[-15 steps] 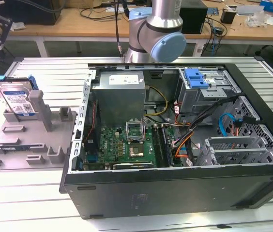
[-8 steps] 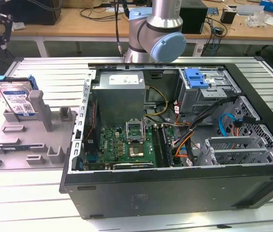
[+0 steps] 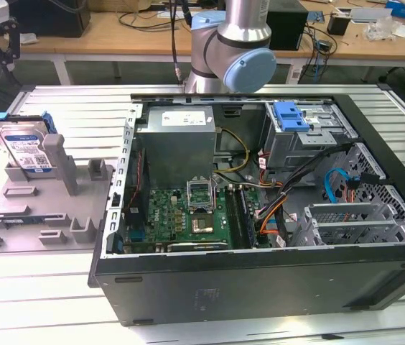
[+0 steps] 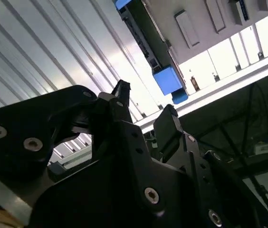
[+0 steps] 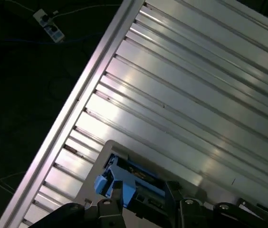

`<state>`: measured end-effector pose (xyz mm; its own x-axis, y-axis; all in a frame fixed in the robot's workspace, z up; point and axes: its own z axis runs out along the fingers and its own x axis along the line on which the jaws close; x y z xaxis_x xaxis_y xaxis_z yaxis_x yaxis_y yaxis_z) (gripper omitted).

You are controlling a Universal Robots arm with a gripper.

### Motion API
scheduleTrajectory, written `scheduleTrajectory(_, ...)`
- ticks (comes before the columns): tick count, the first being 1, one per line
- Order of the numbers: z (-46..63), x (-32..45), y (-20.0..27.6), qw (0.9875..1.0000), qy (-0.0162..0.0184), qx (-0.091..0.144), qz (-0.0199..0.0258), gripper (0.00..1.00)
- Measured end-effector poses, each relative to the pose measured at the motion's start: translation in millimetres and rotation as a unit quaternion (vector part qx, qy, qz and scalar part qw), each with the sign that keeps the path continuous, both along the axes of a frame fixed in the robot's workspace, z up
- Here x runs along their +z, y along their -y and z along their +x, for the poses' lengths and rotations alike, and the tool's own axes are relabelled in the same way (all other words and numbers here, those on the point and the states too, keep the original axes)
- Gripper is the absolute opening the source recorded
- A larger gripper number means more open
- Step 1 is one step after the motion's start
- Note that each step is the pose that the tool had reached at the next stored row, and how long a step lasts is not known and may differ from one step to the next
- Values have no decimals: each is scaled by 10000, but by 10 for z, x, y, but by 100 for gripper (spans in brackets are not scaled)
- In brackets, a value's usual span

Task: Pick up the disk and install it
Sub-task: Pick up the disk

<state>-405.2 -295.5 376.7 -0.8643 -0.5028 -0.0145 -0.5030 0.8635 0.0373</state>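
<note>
**A:** Where's the disk?

**B:** Upper left of the exterior view. The disk (image 3: 26, 146) stands on edge, leaning back, in the grey fixture (image 3: 52, 205) on the table (image 3: 66, 100). It is well apart from the open case (image 3: 260, 284), which takes up the middle and right of that frame.

**A:** And the gripper?

**B:** In the second wrist view the gripper (image 4: 144, 107) is spread. Bare table shows between its fingers (image 4: 167, 121), and nothing is held. The disk's blue frame lies just beyond the tips and is not touching them. The first wrist view shows the same.

**A:** Which step is that, then?

**B:** The approach to the pick, I'd say. The disk is not yet gripped or lifted, and nothing has gone into the case.

**A:** What would the grasp call for?

**B:** My guess is one finger on each side of the disk, clear of the fixture's posts, with a firm close on its flat sides. Since it sits in a slot, I'd expect the lift to follow the lean, not drag sideways.
</note>
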Motion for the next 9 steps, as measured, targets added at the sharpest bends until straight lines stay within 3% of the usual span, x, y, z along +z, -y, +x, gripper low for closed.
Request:
scheduleTrajectory(4, 0, -3, 0, 9989, 0, 466, -1, 48)
scheduleTrajectory(5, 0, -4, 0, 9978, 0, 667, -1, 48)
scheduleTrajectory(9, 0, -8, 0, 9942, 0, 1077, -1, 48)
